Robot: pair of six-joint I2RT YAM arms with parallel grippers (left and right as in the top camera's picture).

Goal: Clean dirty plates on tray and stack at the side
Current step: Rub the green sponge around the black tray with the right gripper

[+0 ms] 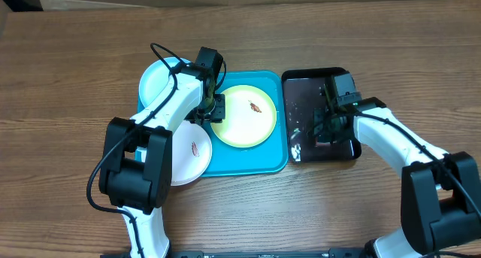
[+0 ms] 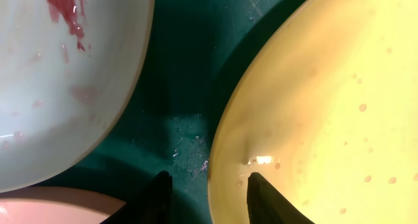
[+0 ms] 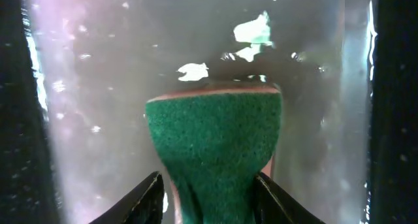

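Arms from overhead: the left arm (image 1: 169,107) stretches forward over the blue tray (image 1: 255,164), left gripper (image 1: 213,107) at the yellow-green plate's (image 1: 244,115) left rim. The right arm (image 1: 391,134) bends over one black tray (image 1: 342,154) just right of it. There are three plates: yellow-green on the tray, light-blue plate (image 1: 158,81) at its far-left corner, white plate (image 1: 192,149) overhanging its near edge.

Left wrist: the fingers (image 2: 157,198) are spread, gripping nothing, with the yellow-green rim between them.

Right wrist: the right gripper (image 3: 209,198) pinches one green sponge (image 3: 215,139).

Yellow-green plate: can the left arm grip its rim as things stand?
Probably yes. The left gripper is open, jaws either side of the yellow-green plate at its rim. Bare tray separates it from the neighbouring plate, so nothing seems to block closing.
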